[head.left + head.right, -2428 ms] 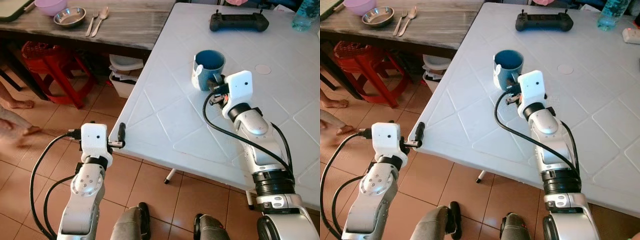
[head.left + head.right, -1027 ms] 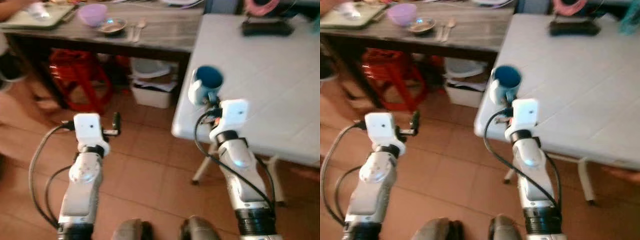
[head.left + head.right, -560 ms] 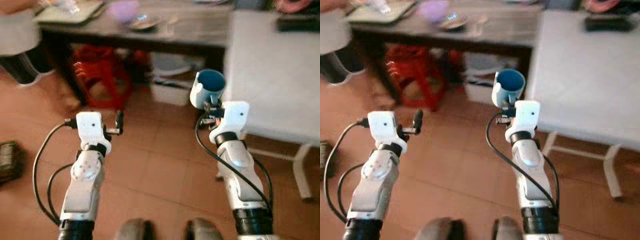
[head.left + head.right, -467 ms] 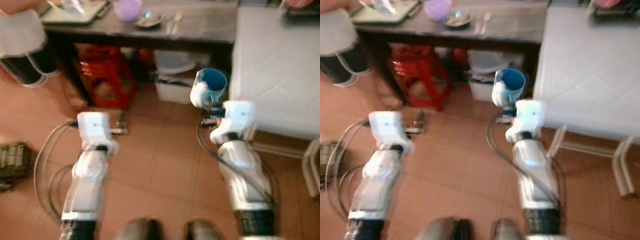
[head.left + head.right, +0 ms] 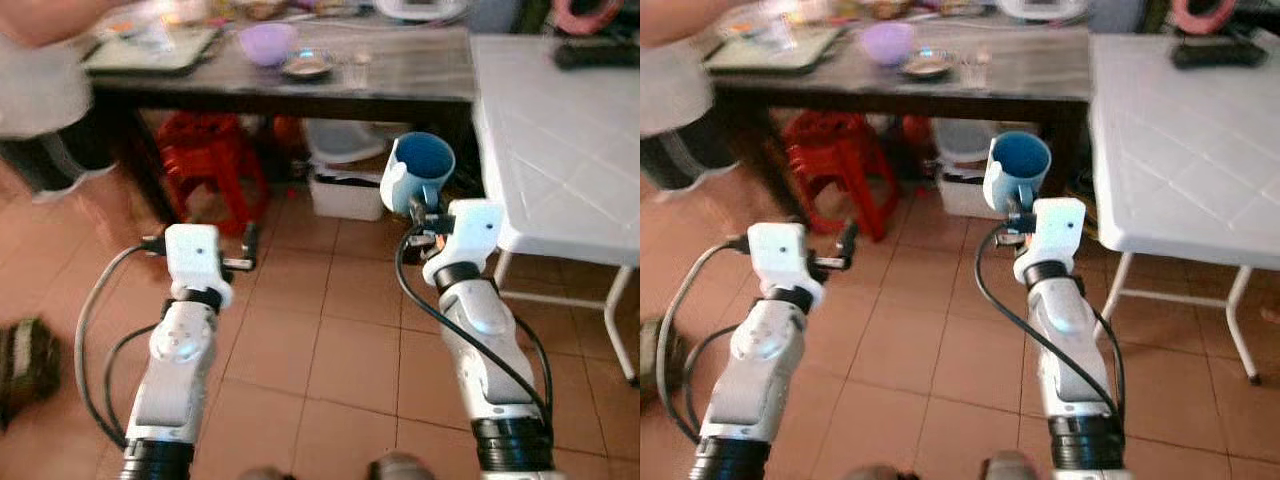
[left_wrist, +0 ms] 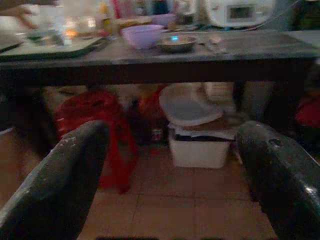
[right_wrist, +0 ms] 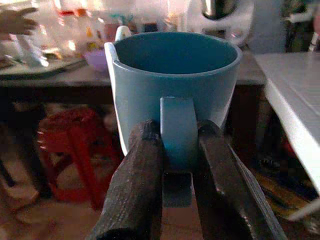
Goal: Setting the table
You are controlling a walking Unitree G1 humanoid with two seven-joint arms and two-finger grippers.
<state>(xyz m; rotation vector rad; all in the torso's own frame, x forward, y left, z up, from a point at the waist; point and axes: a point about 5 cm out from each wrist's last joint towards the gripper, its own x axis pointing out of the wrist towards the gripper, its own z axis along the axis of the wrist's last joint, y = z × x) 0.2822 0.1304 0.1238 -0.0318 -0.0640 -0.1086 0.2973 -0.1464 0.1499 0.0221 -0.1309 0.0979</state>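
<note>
With the right gripper (image 7: 172, 165) clamped on the mug (image 5: 418, 176) handle and the left gripper (image 6: 175, 165) spread wide and empty, I judged level carriage to the wooden table (image 5: 1030, 75) essential.

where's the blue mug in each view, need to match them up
Left eye view: blue mug upper middle, above the right end effector, over the floor.
Right eye view: mug just above centre, beside the white table.
Left wrist view: the mug is absent; the purple bowl sits on the dark table.
Right wrist view: mug at centre, its handle pinched between the fingers.
Shared landmark: the red stool under the dark table.
</note>
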